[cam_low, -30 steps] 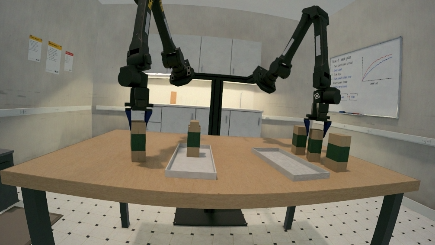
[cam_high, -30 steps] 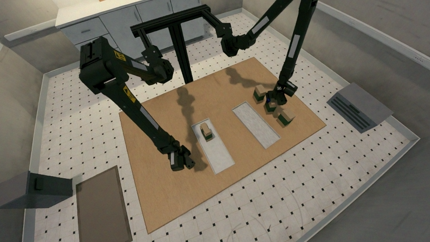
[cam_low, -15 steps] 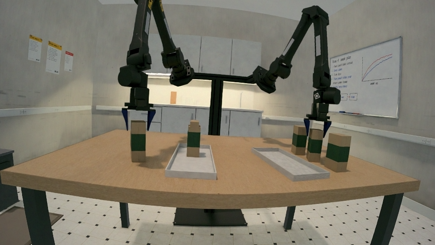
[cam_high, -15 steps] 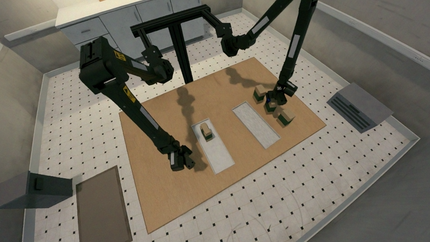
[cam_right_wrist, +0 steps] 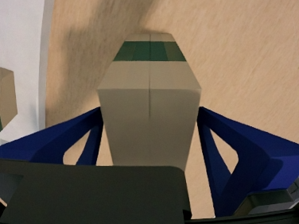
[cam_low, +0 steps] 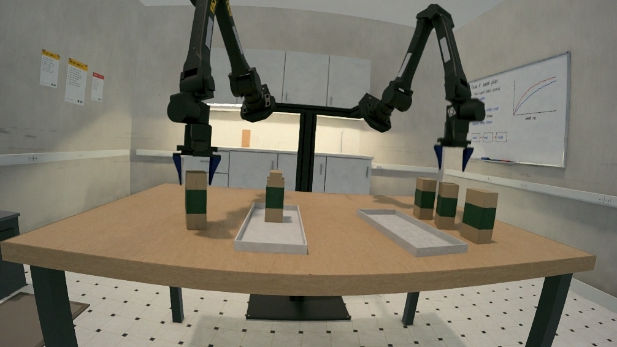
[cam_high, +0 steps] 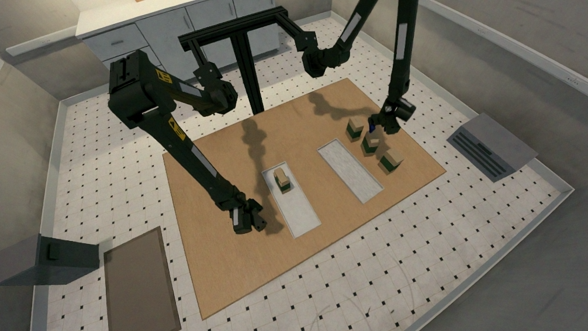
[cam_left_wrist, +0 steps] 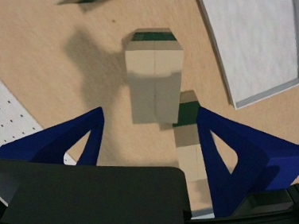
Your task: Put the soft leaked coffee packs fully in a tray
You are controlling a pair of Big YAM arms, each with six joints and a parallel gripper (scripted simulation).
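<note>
Five tan packs with green bands stand upright. One (cam_low: 196,200) stands alone on the bench, and my right gripper (cam_low: 196,168) is open with its blue fingers on either side of this pack's top (cam_right_wrist: 149,106), a small gap each side. A second pack (cam_low: 274,198) stands inside the near white tray (cam_low: 272,230). Three packs (cam_low: 424,198) (cam_low: 446,205) (cam_low: 478,215) stand in a row beside the other tray (cam_low: 411,230). My left gripper (cam_low: 451,157) is open and empty, hovering above the middle pack (cam_left_wrist: 154,82) of that row.
The second tray (cam_high: 349,169) holds nothing. The black gantry post (cam_low: 305,151) rises behind the bench's middle. In the top view the right gripper (cam_high: 246,220) hides the lone pack. The three packs stand close together, near one end of the bench.
</note>
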